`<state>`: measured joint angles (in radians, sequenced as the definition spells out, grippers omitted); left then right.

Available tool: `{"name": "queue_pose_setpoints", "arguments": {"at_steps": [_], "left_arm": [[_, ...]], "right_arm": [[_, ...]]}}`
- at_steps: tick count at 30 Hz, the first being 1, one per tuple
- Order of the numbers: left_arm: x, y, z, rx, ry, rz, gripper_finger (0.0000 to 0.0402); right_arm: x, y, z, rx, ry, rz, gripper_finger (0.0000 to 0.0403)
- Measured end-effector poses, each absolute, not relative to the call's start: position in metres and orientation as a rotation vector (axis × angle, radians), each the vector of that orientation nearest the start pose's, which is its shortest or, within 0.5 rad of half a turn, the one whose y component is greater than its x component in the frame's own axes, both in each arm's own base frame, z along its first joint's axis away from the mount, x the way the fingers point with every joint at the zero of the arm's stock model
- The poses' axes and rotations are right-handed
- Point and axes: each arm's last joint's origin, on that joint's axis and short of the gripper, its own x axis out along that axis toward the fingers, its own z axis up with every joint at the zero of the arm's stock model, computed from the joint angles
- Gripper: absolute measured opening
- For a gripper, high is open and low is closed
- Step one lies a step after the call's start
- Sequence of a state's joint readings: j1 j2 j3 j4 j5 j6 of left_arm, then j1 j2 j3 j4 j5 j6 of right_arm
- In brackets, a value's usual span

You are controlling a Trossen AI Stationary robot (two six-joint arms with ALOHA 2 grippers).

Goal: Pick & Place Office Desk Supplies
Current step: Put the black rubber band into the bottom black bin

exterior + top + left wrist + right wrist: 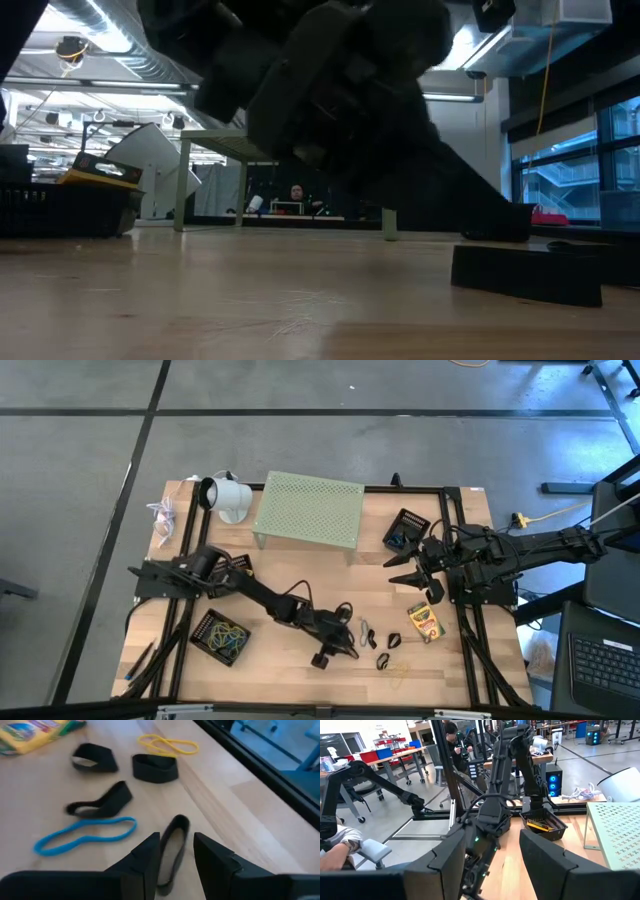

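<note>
Several small supplies lie on the wooden table in front of my left gripper [176, 842]. They are a blue rubber band [85, 836], black band loops [100, 802] [94, 760] [155, 767], a yellow rubber band [167, 744] and a yellow-green card box [425, 622]. My left gripper [347, 643] is low over the table and open. Its fingers stand on either side of one flat black loop [172, 847]. I see no touch. My right gripper [408, 572] hangs open above the table's right part with nothing between its fingers.
A black basket [220, 638] holding rubber bands sits near the left front, and a second black basket [405, 530] sits at the far right. A pale green perforated riser [308, 510] and a white cup-shaped object [228, 495] stand at the back. A person sits beyond the table.
</note>
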<state>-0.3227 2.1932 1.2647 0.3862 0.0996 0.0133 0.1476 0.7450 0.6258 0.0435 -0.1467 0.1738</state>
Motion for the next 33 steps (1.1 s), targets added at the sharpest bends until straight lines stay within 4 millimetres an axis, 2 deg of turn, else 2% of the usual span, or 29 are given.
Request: {"name": "queue_pose_setpoints", "arguments": {"at_steps": [6, 12, 15, 20, 27, 33], "left_arm": [[0.439, -0.148, 0.099, 0.061, 0.634, -0.452, 0.0114], [0.448, -0.140, 0.097, 0.028, 0.647, -0.439, 0.0108], [0.448, -0.139, 0.097, 0.036, 0.645, -0.430, 0.0087], [0.447, -0.139, 0.101, 0.066, 0.639, -0.419, 0.0016], [0.442, -0.137, 0.135, 0.124, 0.617, -0.249, 0.0002], [0.425, -0.145, 0.181, 0.273, 0.563, 0.012, 0.0002]], "right_arm": [[0.170, 0.030, 0.306, 0.172, 0.101, 0.287, 0.0191], [0.170, 0.030, 0.306, 0.172, 0.102, 0.287, 0.0191], [0.170, 0.030, 0.306, 0.172, 0.102, 0.287, 0.0191], [0.170, 0.030, 0.306, 0.173, 0.102, 0.286, 0.0191], [0.170, 0.030, 0.306, 0.173, 0.102, 0.286, 0.0191], [0.170, 0.030, 0.306, 0.173, 0.102, 0.287, 0.0192]]}}
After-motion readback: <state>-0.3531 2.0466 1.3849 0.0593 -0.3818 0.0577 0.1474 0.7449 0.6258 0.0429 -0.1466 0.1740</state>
